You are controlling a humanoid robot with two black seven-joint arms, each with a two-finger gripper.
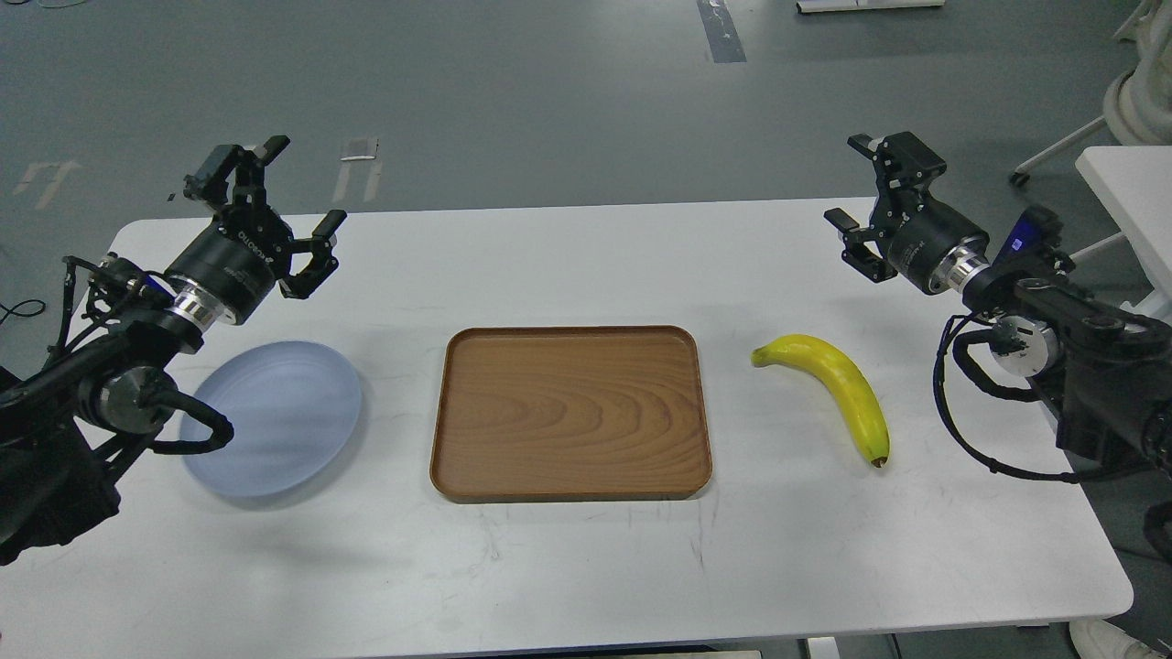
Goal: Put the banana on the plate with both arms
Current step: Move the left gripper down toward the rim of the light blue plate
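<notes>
The yellow banana (838, 385) lies on the white table at the right, its greenish stem pointing left and its dark tip toward the front. The pale blue plate (275, 414) rests on the table at the left, partly covered by my left arm. My left gripper (298, 188) hangs open above the table's far left, behind the plate and holding nothing. My right gripper (850, 183) stands open near the far right edge, behind the banana and clear of it.
A brown wood-grain tray (570, 412) lies in the middle of the table (586, 567), between plate and banana. A second white table (1131, 183) and chair legs stand off to the right. Grey floor lies beyond the far edge.
</notes>
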